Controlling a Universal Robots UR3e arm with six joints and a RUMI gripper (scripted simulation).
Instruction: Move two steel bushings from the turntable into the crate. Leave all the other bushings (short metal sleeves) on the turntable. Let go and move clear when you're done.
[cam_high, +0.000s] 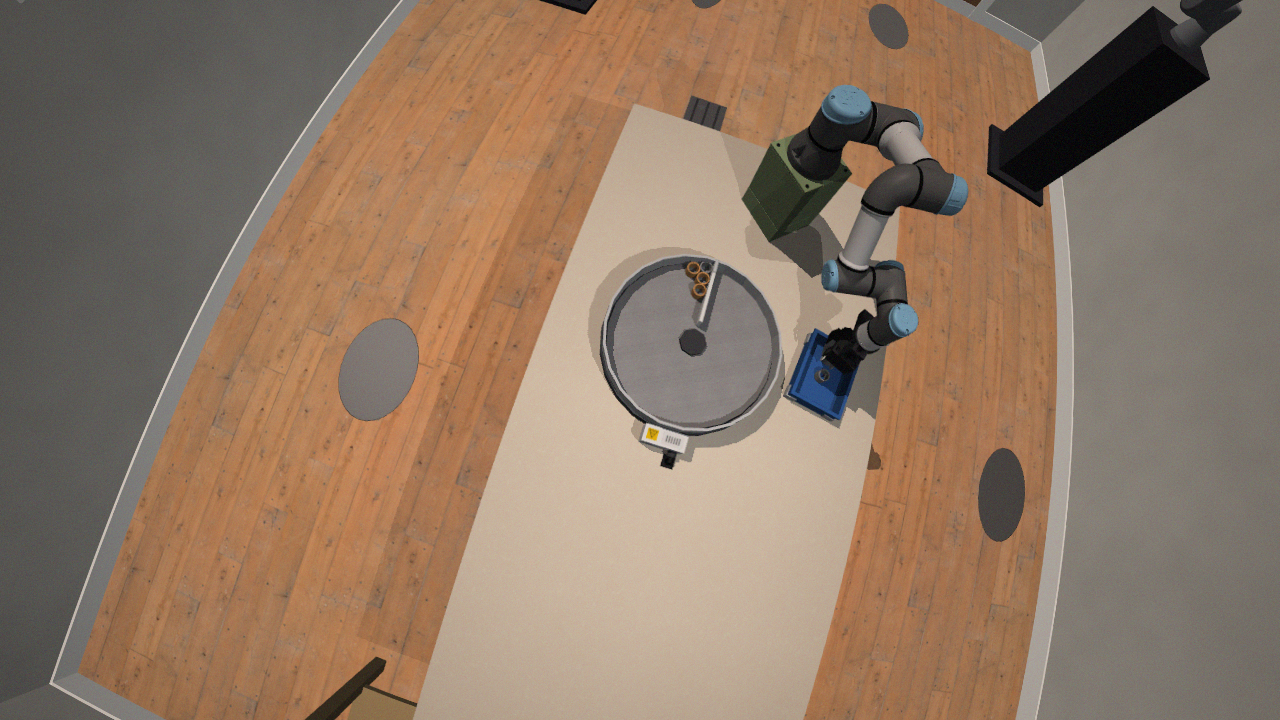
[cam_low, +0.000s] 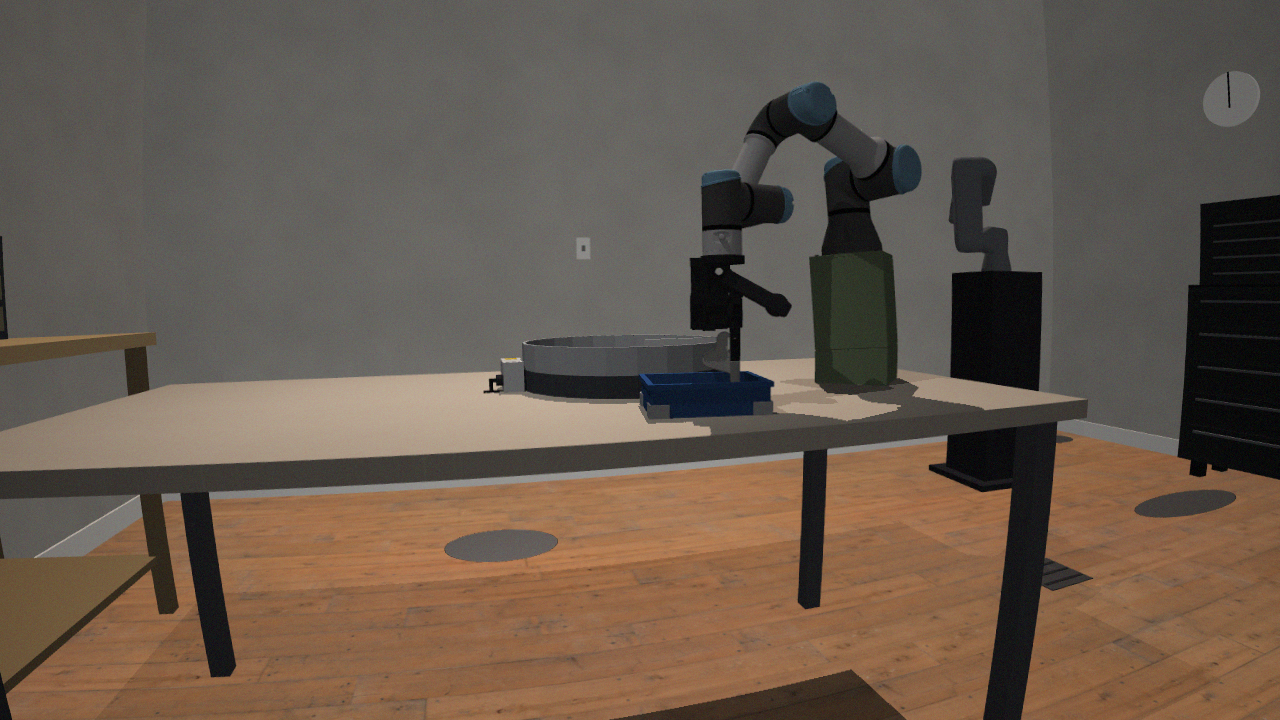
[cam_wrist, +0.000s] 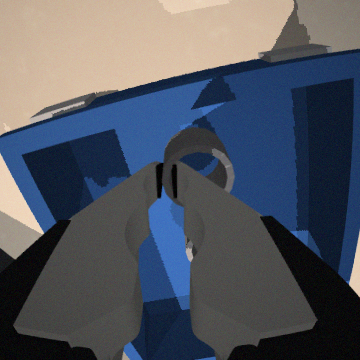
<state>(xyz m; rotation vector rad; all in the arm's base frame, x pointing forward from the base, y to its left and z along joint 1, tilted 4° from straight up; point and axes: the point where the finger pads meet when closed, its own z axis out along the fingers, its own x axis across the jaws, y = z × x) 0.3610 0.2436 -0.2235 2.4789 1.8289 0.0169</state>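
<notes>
Blue crate (cam_high: 816, 410) (cam_low: 707, 399) (cam_wrist: 260, 92) beneath, gripped a steel bushing (cam_wrist: 190, 137) by its wall between nearly closed jaws, and risked tipping it if released onto the other bushing (cam_high: 816, 377) (cam_wrist: 189, 251) just below them.

In the top view, the turntable (cam_high: 648, 385) (cam_low: 581, 360) sits on the tabletop (cam_high: 608, 573) (cam_low: 358, 411) (cam_wrist: 100, 40), with the crate (cam_high: 816, 400) (cam_low: 707, 400) (cam_wrist: 250, 75) just to its right. Four bushings (cam_high: 699, 290) lie on the turntable, near its rim and left of the divider bar (cam_high: 708, 295). The hub (cam_high: 692, 342) is central. Inside the crate lies one bushing (cam_high: 822, 375) (cam_wrist: 189, 250); another bushing (cam_wrist: 195, 137) is between the jaws, over the crate floor. The pedestal (cam_high: 787, 192) (cam_low: 854, 322) stands behind, above the turntable's right side.
</notes>
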